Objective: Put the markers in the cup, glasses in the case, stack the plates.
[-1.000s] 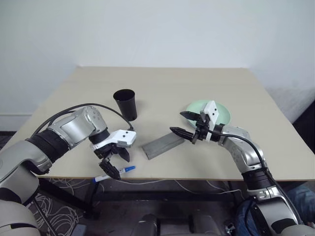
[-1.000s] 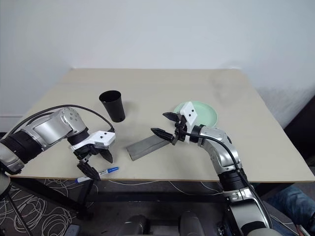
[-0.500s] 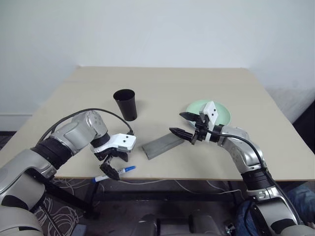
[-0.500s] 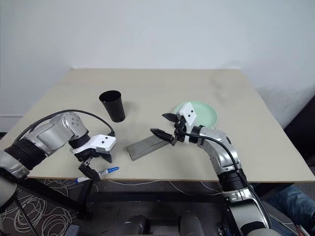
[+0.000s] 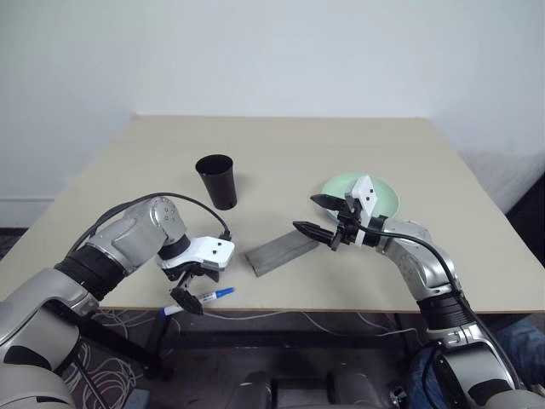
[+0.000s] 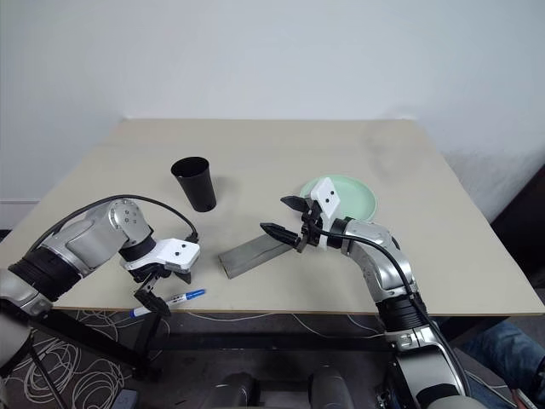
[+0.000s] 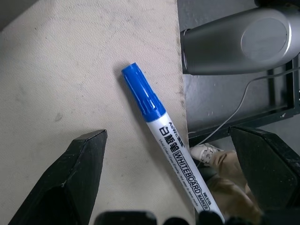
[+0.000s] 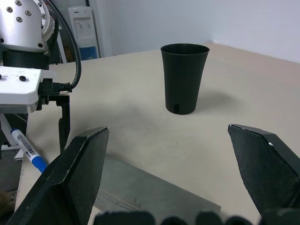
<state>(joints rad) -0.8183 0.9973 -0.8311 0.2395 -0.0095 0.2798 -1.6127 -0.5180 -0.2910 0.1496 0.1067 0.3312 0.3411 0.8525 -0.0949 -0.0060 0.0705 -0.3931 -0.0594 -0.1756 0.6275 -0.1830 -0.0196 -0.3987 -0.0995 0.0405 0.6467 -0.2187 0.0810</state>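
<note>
A white marker (image 7: 168, 145) with a blue cap lies at the table's front edge, its white end overhanging the edge. My left gripper (image 5: 194, 290) points down over the marker (image 5: 201, 299), open, one finger on each side, not touching it. The black cup (image 5: 217, 181) stands upright behind it. The grey case (image 5: 281, 253) lies shut at the middle front. My right gripper (image 5: 308, 213) hovers level and open just above the case's right end, empty. A mint green plate (image 5: 387, 198) sits behind the right wrist. The glasses are out of view.
The table's front edge (image 5: 341, 308) runs just below my left gripper. Cables (image 5: 94, 375) lie on the floor under the table's left front. A white wall stands behind the table.
My left gripper has turned to point more steeply down over the marker, and that arm's elbow has dropped. The marker, the case and the right arm have not moved.
</note>
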